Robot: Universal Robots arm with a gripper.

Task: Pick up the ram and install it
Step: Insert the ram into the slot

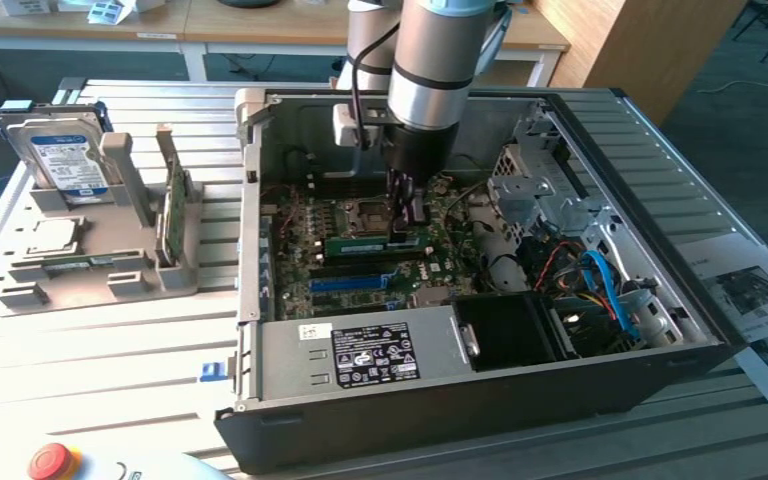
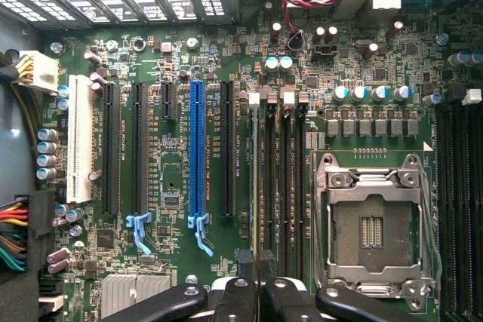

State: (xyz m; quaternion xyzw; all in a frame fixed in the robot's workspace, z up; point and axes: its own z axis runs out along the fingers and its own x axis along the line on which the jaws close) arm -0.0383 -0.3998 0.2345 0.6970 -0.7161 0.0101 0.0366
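While the gripper [image 2: 256, 263] hangs over the motherboard [image 2: 173, 186], its fingers [image 2: 244, 268] stand nearly closed, clamping the ram [image 1: 373, 241] above the memory slots [image 2: 284, 186].

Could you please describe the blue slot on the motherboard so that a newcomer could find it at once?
Look inside the open computer case at the green motherboard on its floor. Among the row of long parallel slots lies the blue slot; its neighbours are black, and one is white.

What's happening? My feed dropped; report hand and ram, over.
Hand shut on the ram. Ram low at the memory slots, seating unclear. No obstruction seen there.
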